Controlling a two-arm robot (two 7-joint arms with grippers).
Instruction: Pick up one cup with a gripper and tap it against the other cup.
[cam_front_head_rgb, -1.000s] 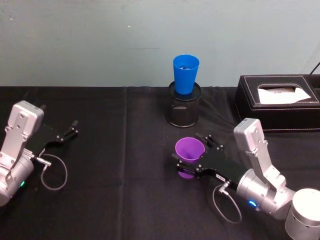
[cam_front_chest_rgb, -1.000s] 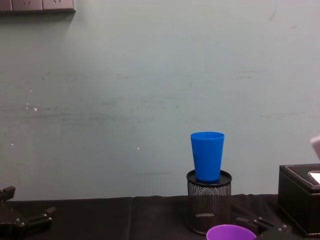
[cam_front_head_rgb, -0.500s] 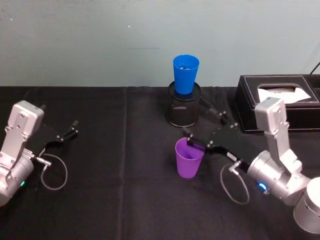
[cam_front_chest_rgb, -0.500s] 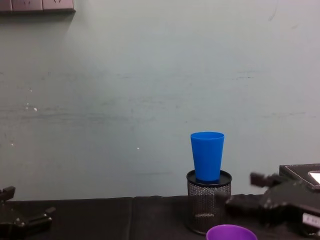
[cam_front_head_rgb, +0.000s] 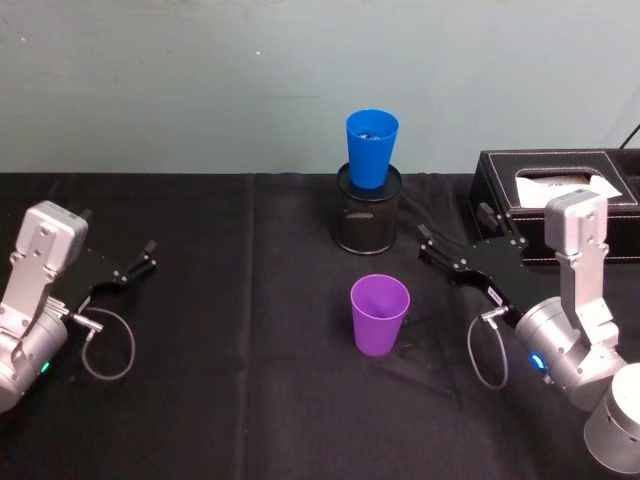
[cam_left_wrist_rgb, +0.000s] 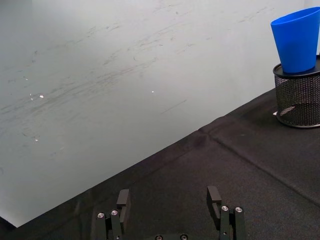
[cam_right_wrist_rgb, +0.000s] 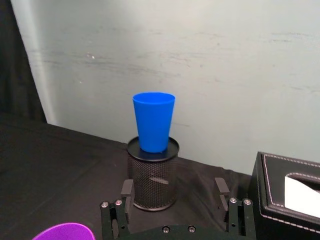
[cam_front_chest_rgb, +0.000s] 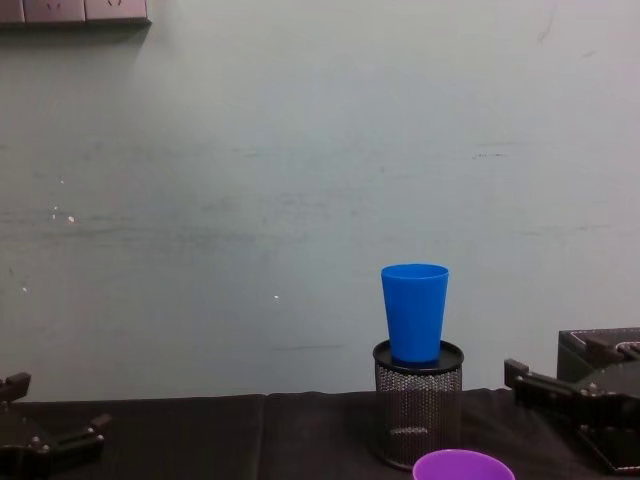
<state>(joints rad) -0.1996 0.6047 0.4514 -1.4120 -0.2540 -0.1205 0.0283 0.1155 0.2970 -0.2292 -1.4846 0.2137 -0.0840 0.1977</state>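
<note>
Head view: purple cup (cam_front_head_rgb: 379, 314) upright on table, right gripper (cam_front_head_rgb: 463, 248) spread empty beside it, blue cup (cam_front_head_rgb: 371, 148) perched on mesh holder (cam_front_head_rgb: 366, 216), left gripper (cam_front_head_rgb: 128, 270) parked, spread

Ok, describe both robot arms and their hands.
Both arms are silver, each with a pale boxy wrist module and a looping grey cable. The left hand and right hand are black, with flat fingers. The right carries a small white label and a blue light, the left a green light.
</note>
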